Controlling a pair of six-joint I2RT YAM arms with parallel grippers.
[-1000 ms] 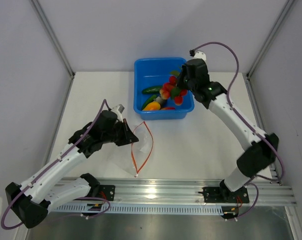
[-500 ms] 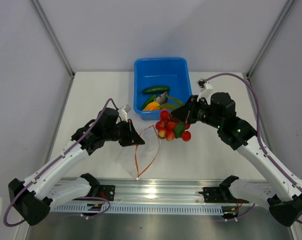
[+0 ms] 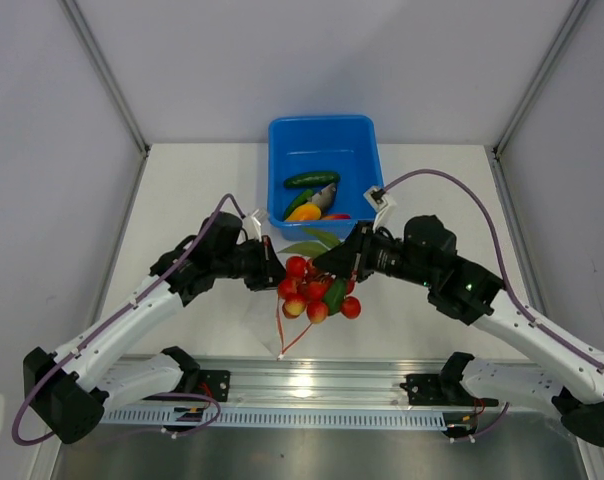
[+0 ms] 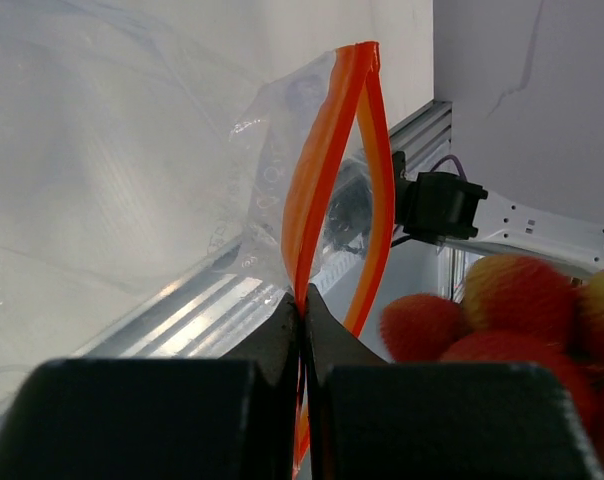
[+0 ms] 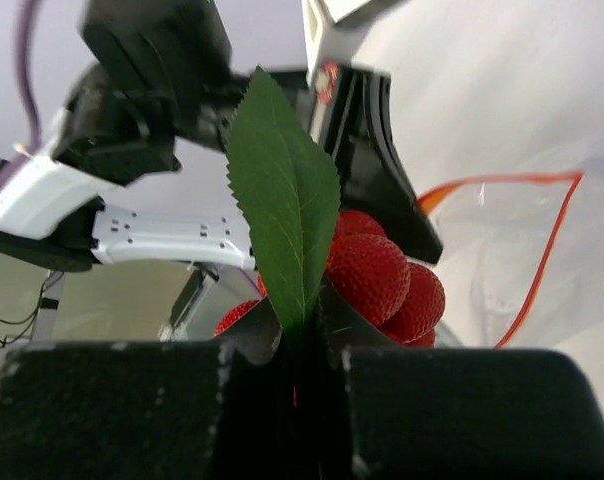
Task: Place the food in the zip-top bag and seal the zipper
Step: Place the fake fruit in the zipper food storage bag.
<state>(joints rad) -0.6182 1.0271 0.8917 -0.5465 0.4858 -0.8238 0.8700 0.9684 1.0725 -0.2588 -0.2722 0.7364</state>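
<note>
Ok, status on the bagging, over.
Left gripper shut on zipper, bag mouth open. Right gripper shut on leaf of lychee bunch, bunch beside the mouth, not in. Nothing in the way.

The blue tub (image 3: pixel 322 150) is my reference point. It stands upright on the white table (image 3: pixel 182 190), at the far edge and roughly centred from side to side. The grey back panel (image 3: pixel 312 60) rises just behind the tub. One slanted metal strut (image 3: pixel 107 75) stands to the tub's left and a second strut (image 3: pixel 540 75) to its right. An aluminium rail (image 3: pixel 332 378) runs along the table edge nearest me, well apart from the tub.
</note>
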